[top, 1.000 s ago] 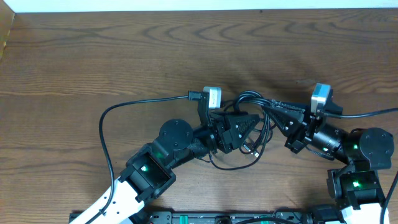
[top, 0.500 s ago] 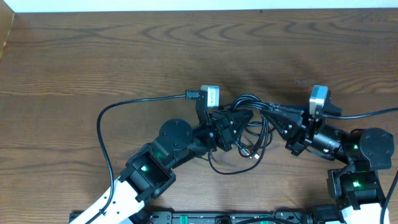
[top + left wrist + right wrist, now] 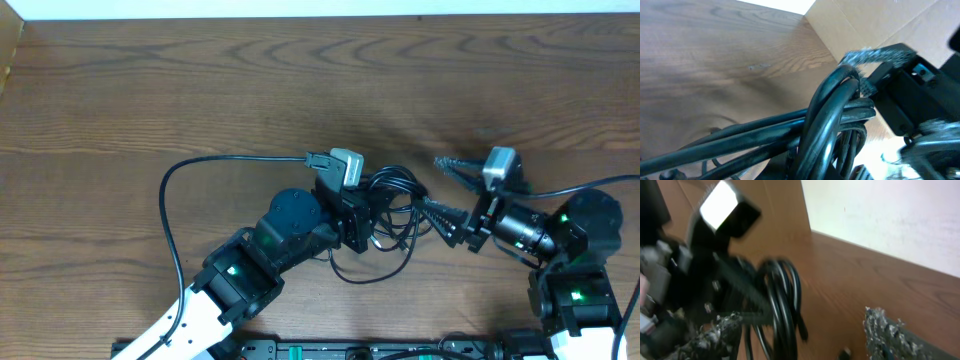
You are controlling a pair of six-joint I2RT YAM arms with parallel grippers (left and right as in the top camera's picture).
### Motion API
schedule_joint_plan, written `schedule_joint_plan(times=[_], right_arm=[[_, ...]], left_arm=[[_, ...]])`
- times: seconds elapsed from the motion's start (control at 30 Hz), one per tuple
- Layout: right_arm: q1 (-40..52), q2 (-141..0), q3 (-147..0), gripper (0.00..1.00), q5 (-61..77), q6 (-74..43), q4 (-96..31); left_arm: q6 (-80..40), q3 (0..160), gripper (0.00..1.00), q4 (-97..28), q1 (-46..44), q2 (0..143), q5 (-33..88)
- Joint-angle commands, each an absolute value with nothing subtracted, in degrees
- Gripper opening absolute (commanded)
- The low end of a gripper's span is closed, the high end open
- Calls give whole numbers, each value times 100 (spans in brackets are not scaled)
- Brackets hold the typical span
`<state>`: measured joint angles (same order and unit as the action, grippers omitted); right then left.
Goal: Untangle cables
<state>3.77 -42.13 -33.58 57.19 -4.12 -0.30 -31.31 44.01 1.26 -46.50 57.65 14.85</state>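
Note:
The cables (image 3: 398, 198) are a bunch of thin black loops at the middle of the wooden table (image 3: 200, 90). My left gripper (image 3: 368, 212) is shut on the bunch's left side; in the left wrist view the cables (image 3: 830, 115) fill the lower part of the frame and hide my fingers. My right gripper (image 3: 446, 190) stands open just right of the bunch, with one fingertip (image 3: 445, 162) behind and the other fingertip (image 3: 436, 213) in front, holding nothing. In the right wrist view the cables (image 3: 782, 305) hang between the rough grey fingers (image 3: 887, 332), nearer the left one.
A thicker black arm cable (image 3: 166, 215) loops over the table to the left of my left arm. Another arm cable (image 3: 600, 183) runs off to the right. A cardboard box edge (image 3: 8, 45) sits at the far left. The table's back edge (image 3: 320, 17) meets a white wall.
My left gripper has shut on the cables and pulled them slightly left. My right gripper has opened, let go of the bunch and swung its fingers apart.

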Motion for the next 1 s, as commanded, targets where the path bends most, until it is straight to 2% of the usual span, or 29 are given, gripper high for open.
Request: schedule_joint_plan(times=[0.0,0.17,0.43,0.5,0.53,0.57,0.63,0.67,0.87,0.97], right_arm=[[381,-4174,-3365,75,5756,996,-421],[539,-4174,-3365,75,5756,1492,-764],[836,-4176,-3365,56,5706,1966,-646],[847,-4176,-3365,46,5708,2049,-648],[847,-4176,-3365,36,5693,2049,-646],[847,-4178,-3365,20,5653,2067,-646],[847,-4178,-3365,4,5461,2062,-655],[847,-4178,-3365,1,5360,2062,-666],[845,-4178,-3365,1,4805,1732,-663],[843,-4178,-3365,1,4644,1382,-589]], left_arm=[[-2390,4486,7,152,-4630,5734,1433],[-2265,4486,7,104,-4630,5780,1433],[-2257,4486,7,141,-4639,5835,1721],[-2279,4486,7,202,-4641,5835,1734],[-2281,4486,7,215,-4641,5835,1734],[-2283,4486,7,213,-4641,5835,1734],[-2298,4486,7,196,-4641,5835,1732],[-2298,4486,8,196,-4641,5835,1732],[-2305,4486,8,187,-4641,5835,1645],[-2635,4486,7,-25,-4628,5833,1155]])
